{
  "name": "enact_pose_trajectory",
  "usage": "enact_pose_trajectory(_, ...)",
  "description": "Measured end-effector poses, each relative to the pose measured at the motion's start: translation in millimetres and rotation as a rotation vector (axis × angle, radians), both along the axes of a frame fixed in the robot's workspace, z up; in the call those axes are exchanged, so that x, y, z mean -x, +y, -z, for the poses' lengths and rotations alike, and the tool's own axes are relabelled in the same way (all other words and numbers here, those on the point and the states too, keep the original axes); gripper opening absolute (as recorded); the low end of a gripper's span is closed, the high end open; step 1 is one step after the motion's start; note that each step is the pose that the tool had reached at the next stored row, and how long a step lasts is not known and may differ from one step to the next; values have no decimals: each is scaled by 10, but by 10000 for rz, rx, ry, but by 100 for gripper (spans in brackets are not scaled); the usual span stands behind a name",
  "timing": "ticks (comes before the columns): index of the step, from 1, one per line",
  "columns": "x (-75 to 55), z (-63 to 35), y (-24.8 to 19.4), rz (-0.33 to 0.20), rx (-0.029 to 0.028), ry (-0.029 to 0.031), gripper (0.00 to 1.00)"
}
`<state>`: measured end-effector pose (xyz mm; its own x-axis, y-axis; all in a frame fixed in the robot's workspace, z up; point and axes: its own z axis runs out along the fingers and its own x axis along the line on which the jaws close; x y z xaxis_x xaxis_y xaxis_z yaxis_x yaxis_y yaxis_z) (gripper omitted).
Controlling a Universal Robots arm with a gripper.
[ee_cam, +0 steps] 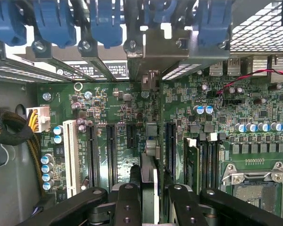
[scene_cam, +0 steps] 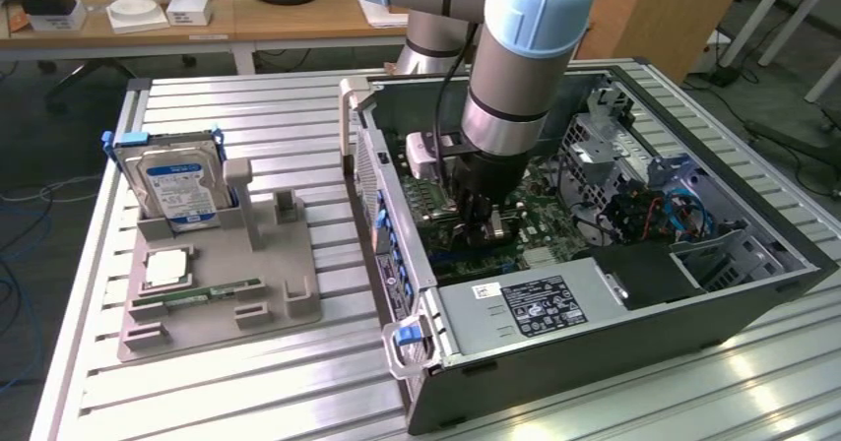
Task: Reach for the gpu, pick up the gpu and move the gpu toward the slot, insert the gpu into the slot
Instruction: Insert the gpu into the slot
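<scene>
At the exterior view's left we see a silver, blue-labelled hard drive [scene_cam: 180, 187] upright in a grey moulded holder [scene_cam: 217, 283] on the ribbed aluminium table [scene_cam: 263, 106]. At centre, the gripper [scene_cam: 482, 226] reaches into the open computer case [scene_cam: 617, 293], its black fingers [ee_cam: 127, 202] pinching the gpu [ee_cam: 150, 183], a thin card held edge-on above the green motherboard [ee_cam: 245, 113], amid tight rows of dark slots.

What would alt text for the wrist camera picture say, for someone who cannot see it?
Seen edge-on, a thin card, the gpu, sits gripped between the robot's black fingers directly over a green motherboard. Long black expansion slots and one white slot run along the board, with blue clips lining the case edge beyond.
</scene>
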<state>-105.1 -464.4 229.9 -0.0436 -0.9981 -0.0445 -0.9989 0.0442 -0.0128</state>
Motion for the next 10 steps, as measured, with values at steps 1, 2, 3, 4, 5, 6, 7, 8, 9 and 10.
enact_pose_trajectory(1, 0, 0, 0, 0, 0, 0, 27)
enact_pose_trajectory(2, 0, 0, 0, 0, 0, 0, 27)
enact_pose_trajectory(3, 0, 0, 0, 0, 0, 0, 27)
enact_pose_trajectory(4, 0, 0, 0, 1, 0, 0, 27)
enact_pose_trajectory(5, 0, 1, 0, 0, 1, 0, 27)
enact_pose_trajectory(6, 3, 4, 0, -1, 1, -1, 27)
enact_pose_trajectory(7, 7, 10, 0, -1, 4, -1, 27)
enact_pose_trajectory(8, 13, 18, 0, -2, 7, 0, 27)
enact_pose_trajectory(9, 16, 27, 0, -2, 4, -2, 27)
enact_pose_trajectory(10, 18, 31, -1, -3, 5, -2, 27)
